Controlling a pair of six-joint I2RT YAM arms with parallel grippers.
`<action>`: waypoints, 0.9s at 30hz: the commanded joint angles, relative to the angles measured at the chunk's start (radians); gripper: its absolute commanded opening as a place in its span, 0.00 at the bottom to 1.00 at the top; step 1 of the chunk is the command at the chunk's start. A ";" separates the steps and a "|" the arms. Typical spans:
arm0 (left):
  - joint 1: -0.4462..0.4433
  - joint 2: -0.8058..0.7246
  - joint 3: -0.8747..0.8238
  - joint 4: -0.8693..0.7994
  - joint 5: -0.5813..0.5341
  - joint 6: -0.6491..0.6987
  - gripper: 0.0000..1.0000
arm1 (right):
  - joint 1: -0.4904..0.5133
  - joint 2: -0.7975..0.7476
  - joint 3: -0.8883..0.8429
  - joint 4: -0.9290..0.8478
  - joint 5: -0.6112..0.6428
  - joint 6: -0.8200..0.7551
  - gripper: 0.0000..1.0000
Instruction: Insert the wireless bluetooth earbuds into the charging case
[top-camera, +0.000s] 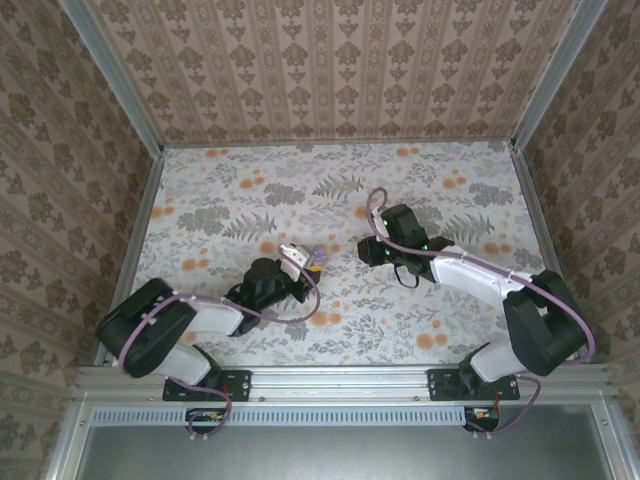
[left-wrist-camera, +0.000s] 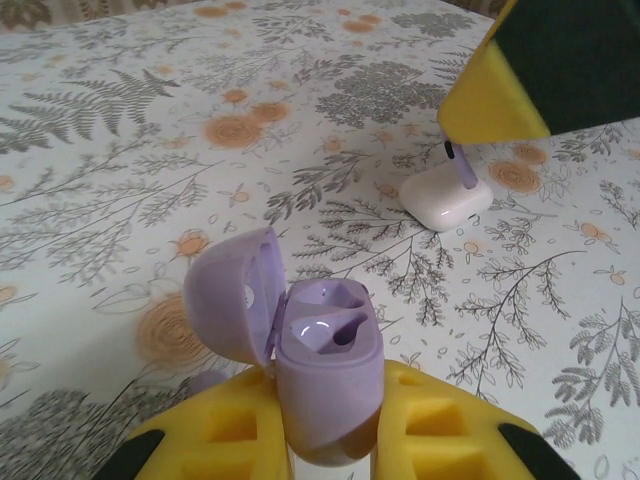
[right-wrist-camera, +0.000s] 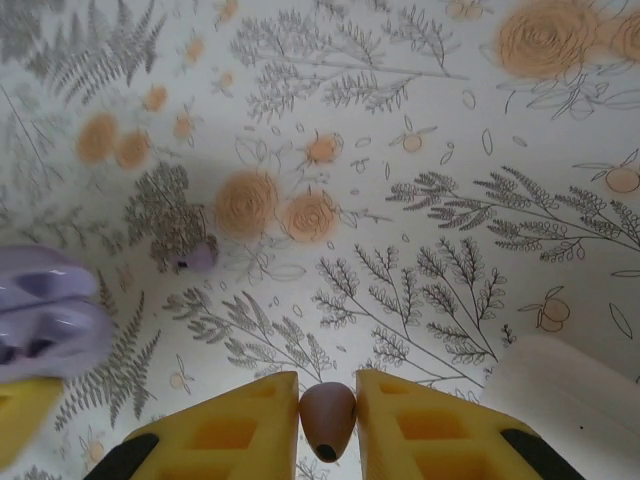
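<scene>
On the left of the flower-patterned table cover (top-camera: 230, 190), the left gripper (top-camera: 303, 268) has its yellow fingers (left-wrist-camera: 440, 430) pressed against both sides of a lilac plastic charging case (left-wrist-camera: 325, 370) and pinches it low on the body. The case stands roughly upright between the pads. Its rounded lid (left-wrist-camera: 225, 295) is hinged open and leans away to the left, and the glossy moulded wells in the body face up.

In the right wrist view, a small lilac earbud (right-wrist-camera: 196, 257) lies on the cloth between the two grippers, close to the case but apart from it.

Further right, the right gripper (right-wrist-camera: 327, 385) has its yellow fingers drawn close together on a second small earbud (right-wrist-camera: 327, 418). This one looks mauve-brown in the shadow, and its rounded end pokes out between the pads. In the left wrist view, its thin purple stem hangs below the gripper's finger. A white, rounded plastic block (left-wrist-camera: 447, 197) rests on the cloth just beside this gripper, and I cannot tell whether the stem touches it. The right gripper and the held case are near each other but apart.
</scene>
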 joint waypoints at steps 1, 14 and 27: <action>-0.021 0.107 0.047 0.300 -0.013 -0.004 0.02 | -0.004 -0.076 -0.089 0.304 -0.025 0.128 0.22; -0.074 0.160 0.133 0.326 0.044 0.075 0.02 | 0.002 -0.124 -0.215 0.604 -0.065 0.205 0.22; -0.079 0.149 0.138 0.325 0.034 0.083 0.02 | 0.015 -0.192 -0.242 0.657 -0.079 0.226 0.22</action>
